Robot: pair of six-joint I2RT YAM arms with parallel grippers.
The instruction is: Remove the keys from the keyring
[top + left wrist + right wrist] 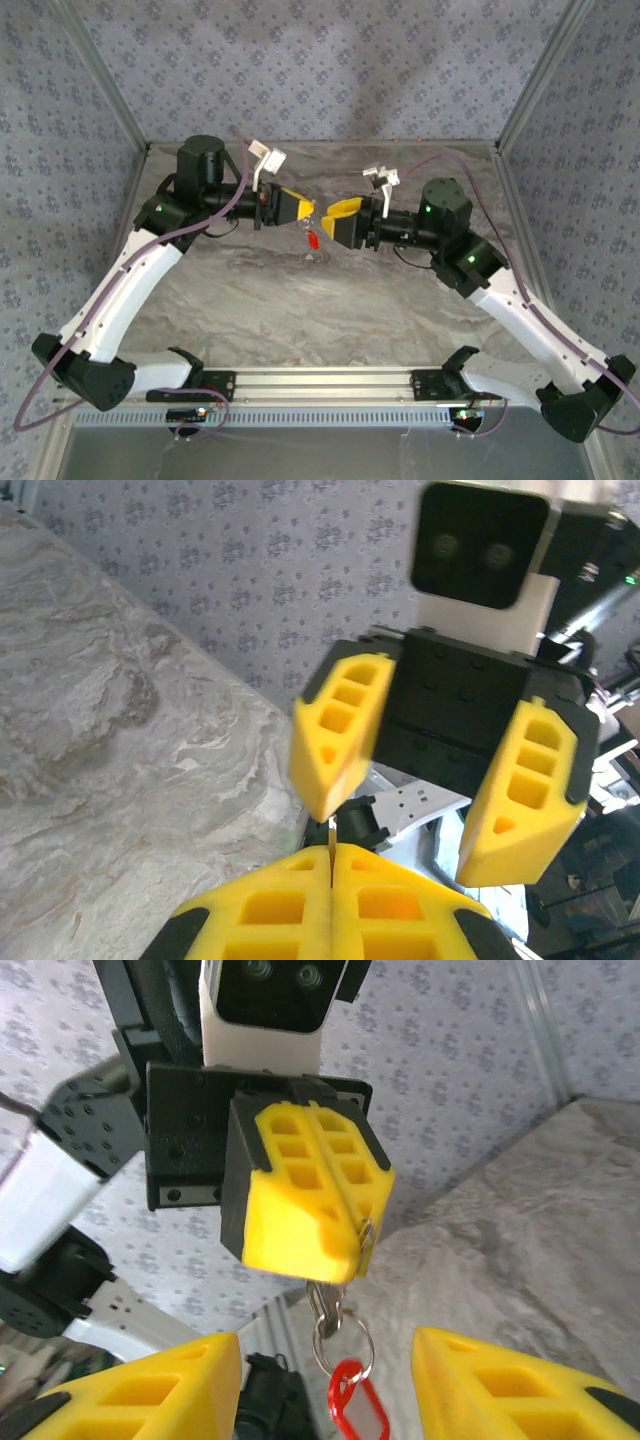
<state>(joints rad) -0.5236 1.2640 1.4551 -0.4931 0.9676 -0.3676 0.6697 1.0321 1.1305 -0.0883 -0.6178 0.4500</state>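
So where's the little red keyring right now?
In the right wrist view, the keyring dangles from the shut left gripper, between the open jaws of the right gripper.

keyring under left end effector, above table

Keyring: part pinched out of sight, part cropped

From the right wrist, the keyring's metal top disappears between the left gripper's pressed-together fingers. Its red tag runs off the bottom edge, as do the right gripper's fingers. From the left wrist a thin metal sliver pokes out. From above, the keyring is a red speck, too small to pick out keys.
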